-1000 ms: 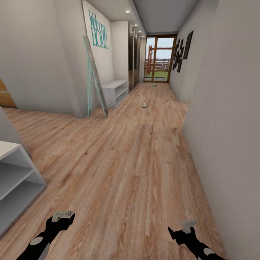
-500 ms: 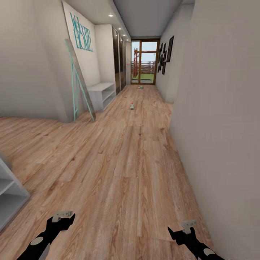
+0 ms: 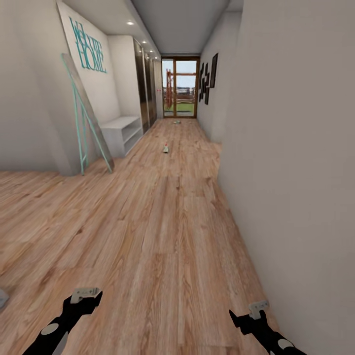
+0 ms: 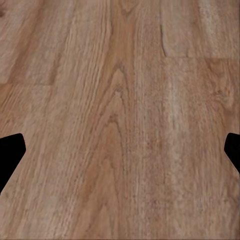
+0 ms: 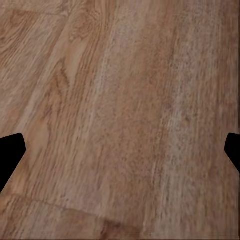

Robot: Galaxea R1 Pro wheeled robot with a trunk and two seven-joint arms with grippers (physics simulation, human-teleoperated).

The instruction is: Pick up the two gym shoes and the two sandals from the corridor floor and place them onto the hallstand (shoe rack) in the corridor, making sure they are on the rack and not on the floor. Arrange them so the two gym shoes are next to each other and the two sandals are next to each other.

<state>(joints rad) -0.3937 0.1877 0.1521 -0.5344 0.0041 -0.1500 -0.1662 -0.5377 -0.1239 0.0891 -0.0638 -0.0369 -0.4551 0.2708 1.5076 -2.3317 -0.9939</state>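
Far down the corridor floor (image 3: pixel 162 222) lies one gym shoe (image 3: pixel 166 148), small, white with a red top. Beyond it, near the glass door, is a pale greenish thing (image 3: pixel 176 121), too small to name. The sandals are out of view. Of the grey hallstand, a bare corner (image 3: pixel 2 298) pokes in at the left edge. My left gripper (image 3: pixel 88 298) and right gripper (image 3: pixel 249 314) hang low over the planks, both open and empty. In the wrist views, the left gripper (image 4: pixel 120 155) and right gripper (image 5: pixel 120 155) have their fingertips far apart over bare wood.
A plain white bench (image 3: pixel 121 132) stands against the left wall under a teal wall sign. A teal-framed mirror (image 3: pixel 88 118) leans on the wall corner beside it. The right wall (image 3: pixel 296 172) runs close along my right arm. A glass door (image 3: pixel 180 88) ends the corridor.
The camera has swung to the right, so the whole picture has slid left and the grey shelf unit has almost left the view. Both arms keep their pose.
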